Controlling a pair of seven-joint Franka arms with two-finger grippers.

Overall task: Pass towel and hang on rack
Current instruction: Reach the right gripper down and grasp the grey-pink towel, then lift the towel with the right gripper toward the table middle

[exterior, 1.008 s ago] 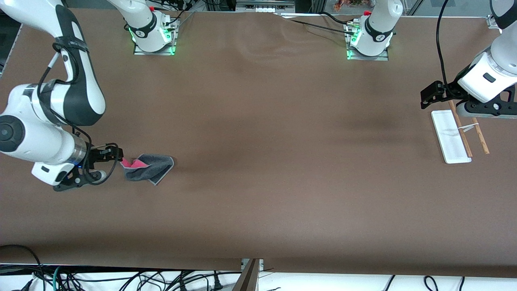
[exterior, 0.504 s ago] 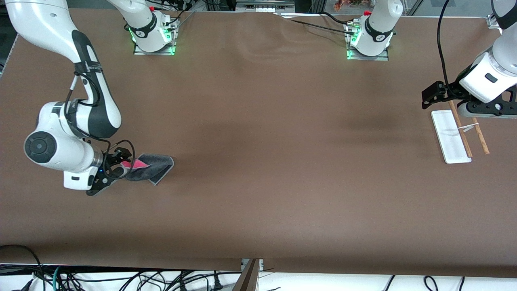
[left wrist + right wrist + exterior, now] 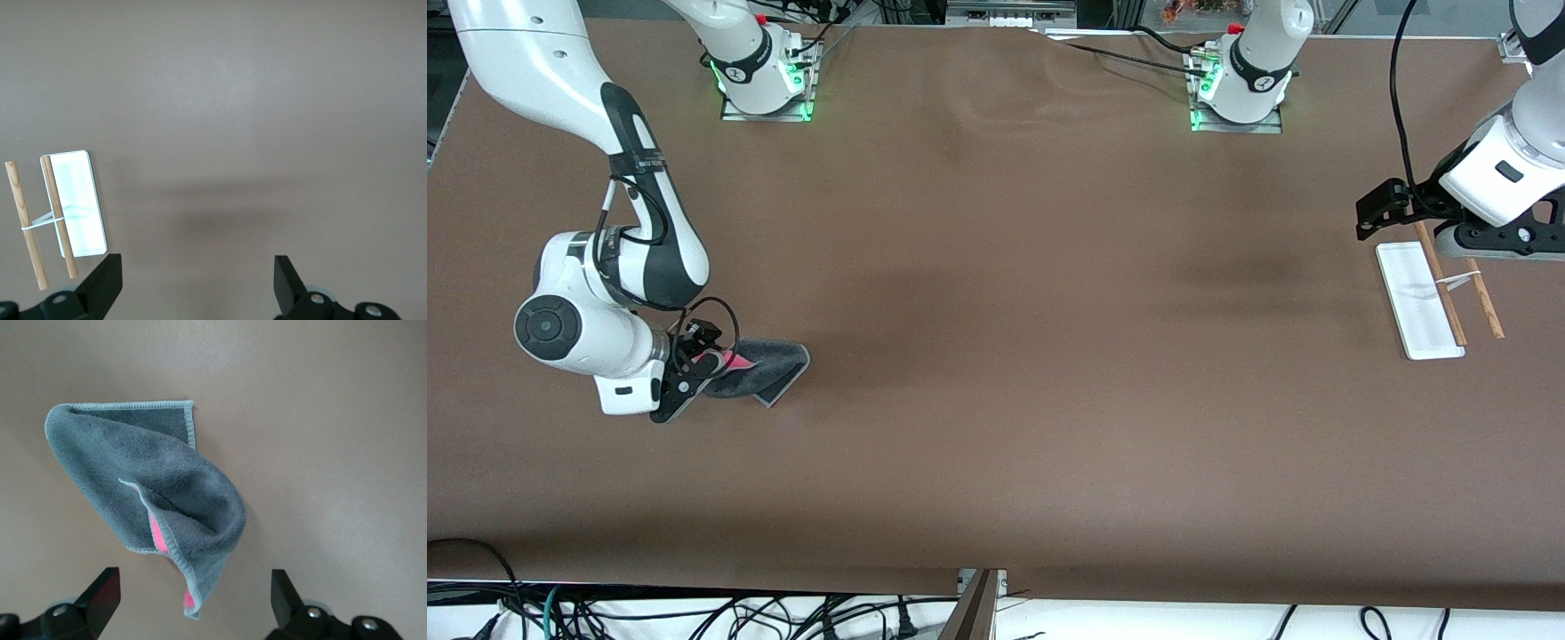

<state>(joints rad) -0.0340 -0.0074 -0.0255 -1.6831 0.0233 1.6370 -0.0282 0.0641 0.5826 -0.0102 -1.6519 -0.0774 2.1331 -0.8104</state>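
Now the right claw point(image 3: 694, 369), fingers spread, has swung over the towel point(image 3: 760, 366), lower left, ready to pinch. Left claw point(image 3: 1374, 213) waits spread by the rack point(image 3: 1418, 302).

towel point(image 3: 150, 487): dark grey, bright pink underside showing at its fold, pale trim
rack point(image 3: 75, 207): white base, light-brown rods (a thin white tie between them)
table point(image 3: 996, 356): plain brown
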